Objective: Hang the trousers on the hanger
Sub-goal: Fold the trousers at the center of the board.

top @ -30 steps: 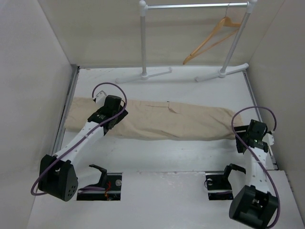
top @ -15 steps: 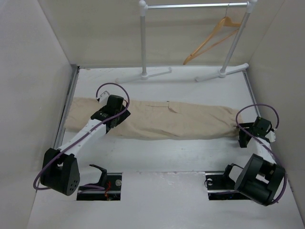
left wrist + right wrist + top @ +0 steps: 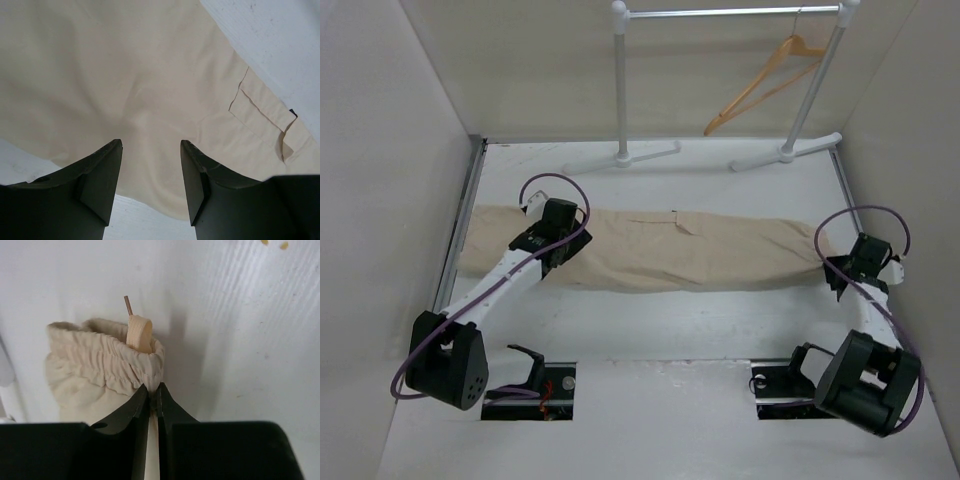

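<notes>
Trousers flat, one end pinched; hanger untouched.
Top: the trousers point(image 3: 660, 255) lie long axis left-right on the white table point(image 3: 700, 320). The hanger point(image 3: 760, 90) hangs on the rail point(image 3: 720, 13) beyond their right end (right arm nearer). Left wrist: left gripper point(image 3: 150, 150) has fingers apart over their left part, holding nothing. Right wrist: right gripper point(image 3: 154, 390) is clamped on their elastic end band.

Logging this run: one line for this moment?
left gripper open above trousers | right gripper shut on trousers end | hanger hanging on rail, bare
</notes>
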Action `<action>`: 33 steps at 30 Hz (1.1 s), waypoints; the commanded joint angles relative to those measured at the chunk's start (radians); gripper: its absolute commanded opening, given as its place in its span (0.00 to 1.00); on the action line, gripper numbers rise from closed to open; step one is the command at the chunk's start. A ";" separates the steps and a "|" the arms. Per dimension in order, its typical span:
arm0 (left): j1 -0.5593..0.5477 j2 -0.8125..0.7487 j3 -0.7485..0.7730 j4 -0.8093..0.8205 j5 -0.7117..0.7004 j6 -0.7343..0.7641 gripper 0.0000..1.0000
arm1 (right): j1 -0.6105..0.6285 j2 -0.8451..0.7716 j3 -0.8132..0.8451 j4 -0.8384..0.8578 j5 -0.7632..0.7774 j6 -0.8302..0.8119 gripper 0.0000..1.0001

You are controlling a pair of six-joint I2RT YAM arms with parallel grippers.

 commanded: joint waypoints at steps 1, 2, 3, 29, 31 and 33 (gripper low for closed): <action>0.002 -0.003 0.033 0.019 -0.019 0.013 0.48 | 0.008 -0.094 0.154 -0.060 0.102 -0.045 0.13; -0.005 0.003 0.042 0.020 -0.019 0.014 0.48 | 0.007 -0.109 0.197 -0.074 0.112 -0.049 0.13; -0.012 0.010 0.056 0.019 -0.016 0.014 0.48 | 0.007 -0.117 0.241 -0.083 0.122 -0.054 0.13; 0.236 -0.241 0.255 -0.208 0.000 0.134 0.50 | 0.977 0.030 0.882 -0.242 0.379 -0.088 0.15; 0.292 -0.255 0.249 -0.204 0.027 0.134 0.50 | 1.086 0.129 0.971 -0.236 0.418 -0.071 0.15; 0.342 -0.264 0.246 -0.205 0.047 0.129 0.50 | 1.187 0.243 1.068 -0.224 0.432 -0.057 0.15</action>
